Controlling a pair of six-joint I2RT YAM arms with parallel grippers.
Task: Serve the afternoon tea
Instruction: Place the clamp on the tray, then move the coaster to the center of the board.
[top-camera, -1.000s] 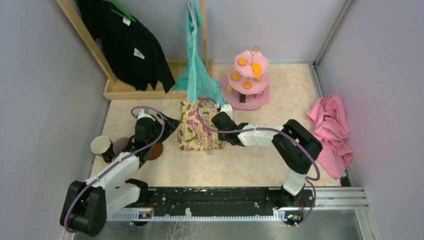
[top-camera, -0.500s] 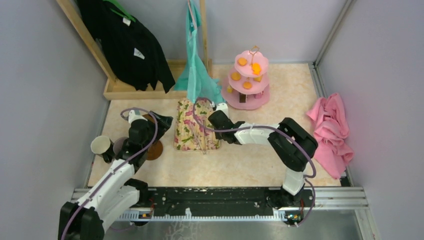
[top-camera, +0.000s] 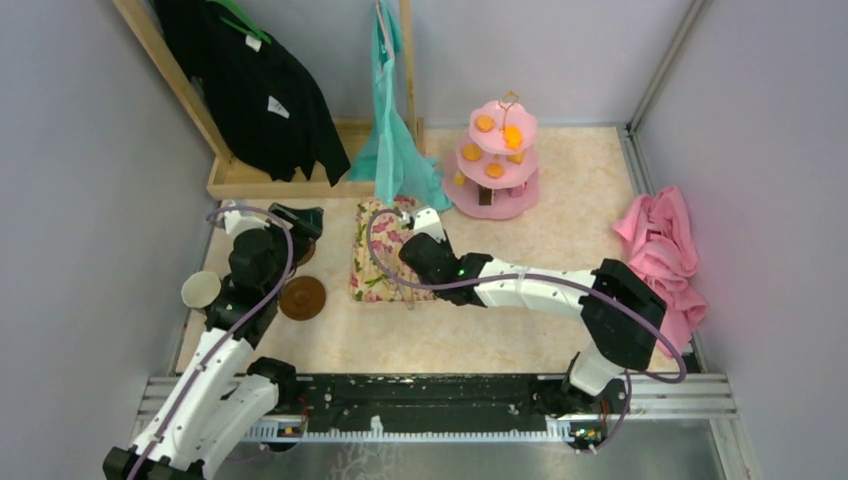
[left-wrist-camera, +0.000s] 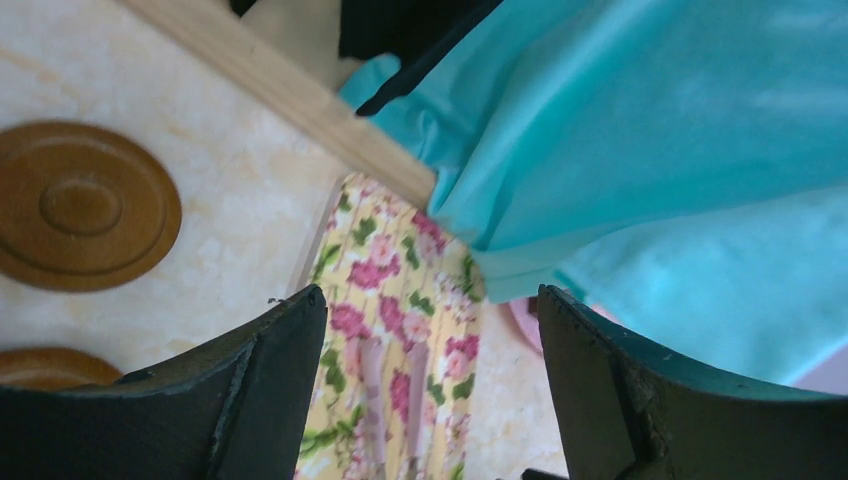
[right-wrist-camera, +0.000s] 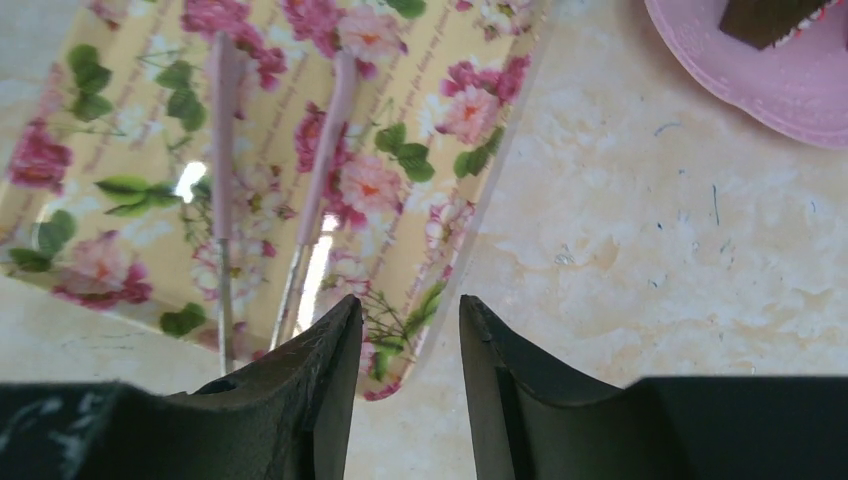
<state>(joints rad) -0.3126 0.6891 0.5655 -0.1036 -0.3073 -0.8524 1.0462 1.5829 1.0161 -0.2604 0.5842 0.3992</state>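
Room: lilac walls close in a cream marbled table (top-camera: 500, 330). A wooden rack (top-camera: 270, 178) hung with dark clothes stands at upper left, a teal cloth (top-camera: 395, 150) hangs at top centre, and a pink cloth (top-camera: 660, 260) is heaped at right.
Stand: the pink three-tier stand (top-camera: 525, 190) sits at upper centre-right with orange snacks (top-camera: 484, 123) on its tiers. It looks meant as the centrepiece.
Tray: a floral tray (right-wrist-camera: 440, 110) lies at centre, with two pink-handled utensils (right-wrist-camera: 335, 110) lengthwise on it.
Saucers: one saucer (left-wrist-camera: 85, 205) and the other saucer (left-wrist-camera: 40, 367) lie flat, left of the tray and apart.
Mug: the cream mug (top-camera: 200, 290) stands at far left, on neither saucer.
Left gripper (left-wrist-camera: 430, 300): fingers spread wide and empty, hanging between saucers and tray, probably ready for a saucer.
Right gripper (right-wrist-camera: 410, 305): fingers slightly parted astride the tray's corner. They do not pinch the rim; they are raised above the tray.
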